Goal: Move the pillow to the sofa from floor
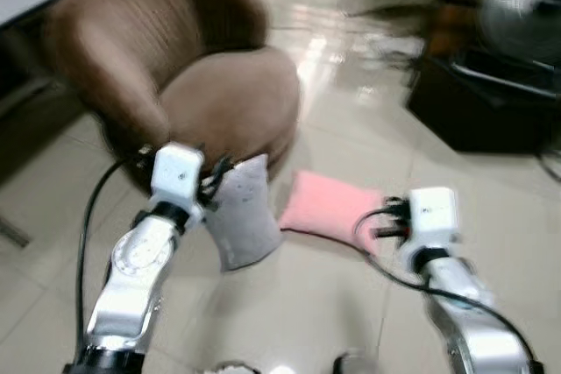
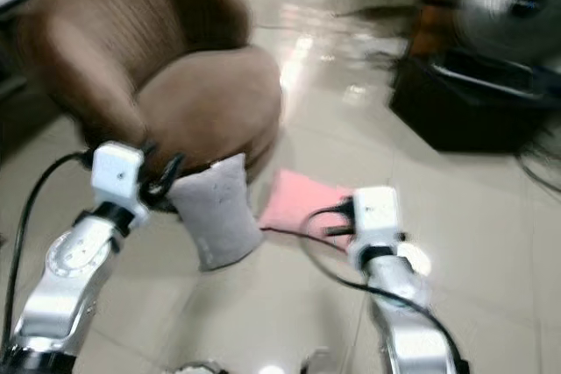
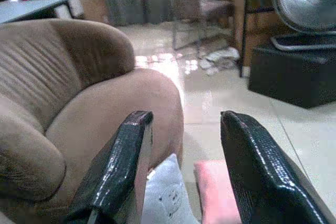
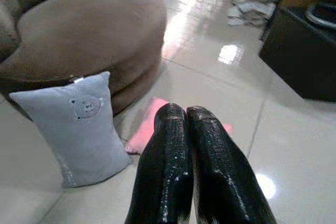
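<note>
Pillow, grey (image 4: 79, 127), stands upright on the tiled floor (image 1: 351, 304), leaning against the front of the brown sofa (image 1: 175, 76). Pink pillow (image 1: 329, 208) lies flat on the floor just beside the sofa's base. Left claw (image 3: 184, 166) hangs released above the grey pillow, facing the sofa. Right claw (image 4: 186, 124) is clenched, empty, over the pink pillow.

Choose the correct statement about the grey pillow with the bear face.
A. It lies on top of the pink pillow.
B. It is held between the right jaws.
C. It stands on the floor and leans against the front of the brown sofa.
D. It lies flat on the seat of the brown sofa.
C: the grey pillow stands upright on the tiled floor against the base of the brown sofa, apart from the pink pillow.
</note>
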